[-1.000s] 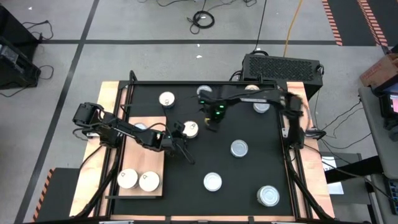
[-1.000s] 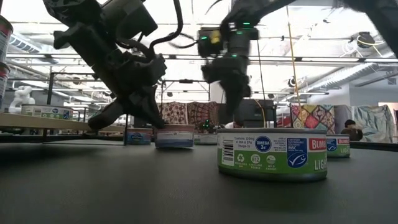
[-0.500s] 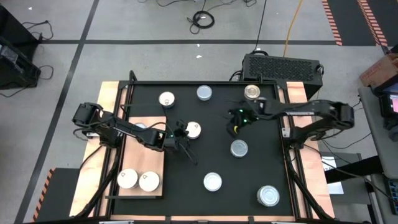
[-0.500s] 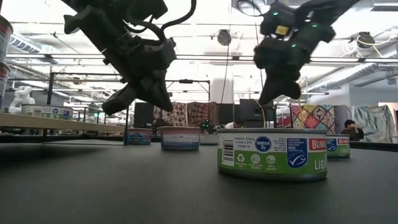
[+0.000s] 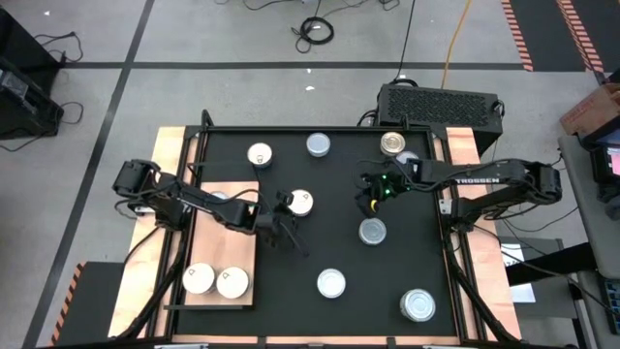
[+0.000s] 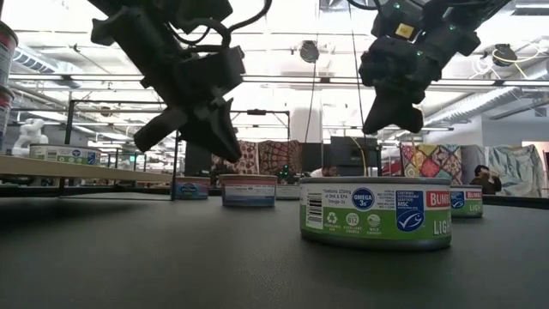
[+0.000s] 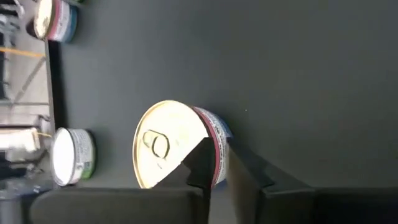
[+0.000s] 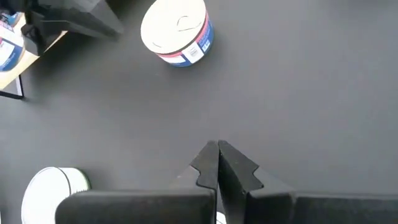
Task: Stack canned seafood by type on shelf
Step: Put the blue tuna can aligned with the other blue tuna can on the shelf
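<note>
The left gripper (image 5: 278, 215) hangs near the middle of the high view, just left of a cream-topped can (image 5: 300, 202). In the left wrist view its fingers (image 7: 202, 168) stand only a narrow slit apart, their tips in front of that can's (image 7: 171, 144) rim; whether they touch it cannot be told, and nothing is held between them. The right gripper (image 5: 365, 197) hovers right of center, above a silver-topped can (image 5: 373, 231); in the right wrist view its fingers (image 8: 208, 163) are pressed together over bare black mat (image 8: 298, 93), empty.

The shelf (image 5: 242, 237) lies at the lower left of the mat, with 2 cream-topped cans (image 5: 215, 281) on its lower end. The left arm crosses the board and hides part of it. 8 other cans lie scattered on the mat; one at the upper right is partly covered by the right arm.
</note>
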You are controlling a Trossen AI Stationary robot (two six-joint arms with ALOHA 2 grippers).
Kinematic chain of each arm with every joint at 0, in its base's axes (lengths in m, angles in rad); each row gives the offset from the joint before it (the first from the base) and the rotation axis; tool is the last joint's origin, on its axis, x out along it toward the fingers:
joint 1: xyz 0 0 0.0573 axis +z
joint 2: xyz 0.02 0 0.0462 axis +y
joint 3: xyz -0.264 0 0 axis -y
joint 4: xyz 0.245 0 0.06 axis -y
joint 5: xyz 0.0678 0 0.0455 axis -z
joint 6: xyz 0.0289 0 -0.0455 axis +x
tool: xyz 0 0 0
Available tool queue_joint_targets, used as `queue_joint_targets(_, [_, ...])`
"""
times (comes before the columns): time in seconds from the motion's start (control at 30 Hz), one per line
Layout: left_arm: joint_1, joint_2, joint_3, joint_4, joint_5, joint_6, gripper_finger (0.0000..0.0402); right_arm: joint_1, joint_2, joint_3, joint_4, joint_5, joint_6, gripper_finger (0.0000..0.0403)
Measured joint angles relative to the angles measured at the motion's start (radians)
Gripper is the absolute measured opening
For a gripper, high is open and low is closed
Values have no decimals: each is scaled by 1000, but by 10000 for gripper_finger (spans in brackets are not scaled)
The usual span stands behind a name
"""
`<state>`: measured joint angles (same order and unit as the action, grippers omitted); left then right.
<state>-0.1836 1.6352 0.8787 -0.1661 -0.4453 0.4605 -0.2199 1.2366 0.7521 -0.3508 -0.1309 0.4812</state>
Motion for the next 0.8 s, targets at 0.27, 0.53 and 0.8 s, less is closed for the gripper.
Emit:
queue_joint_targets(0.27, [71,0,0,4,109,-43,154,0,0,0,3,0,-6,0])
queue_joint_targets(0.53, [82,74,0,65,120,-50,173,0,0,0,4,2,-22,0])
queue_joint_targets(0.8, [82,112,0,90,35,-27,140,0,0,1,9,3,-23,0])
